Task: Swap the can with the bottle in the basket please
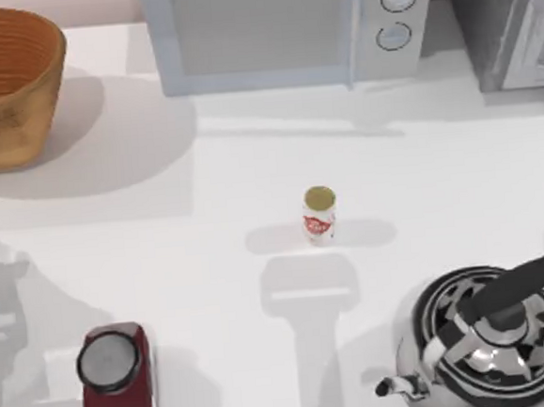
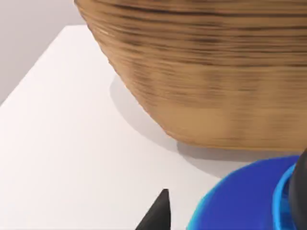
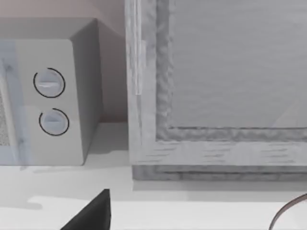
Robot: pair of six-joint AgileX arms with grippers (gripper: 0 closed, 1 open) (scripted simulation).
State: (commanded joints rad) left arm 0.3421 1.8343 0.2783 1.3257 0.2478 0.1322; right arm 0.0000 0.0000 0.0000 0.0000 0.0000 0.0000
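Bench (image 1: 206, 199) centre open on all sides of the can (image 1: 319, 215). Obstacles: basket (image 1: 4, 88) far left corner, microwave (image 1: 286, 28) along the back, kettle (image 1: 495, 337) near right, red jar (image 1: 116, 381) near left. Clear lane between jar and kettle.

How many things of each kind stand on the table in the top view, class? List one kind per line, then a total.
Basket: 1
Microwave: 1
Can: 1
Dark red jar: 1
Kettle: 1
Grey cabinet: 1
Total: 6
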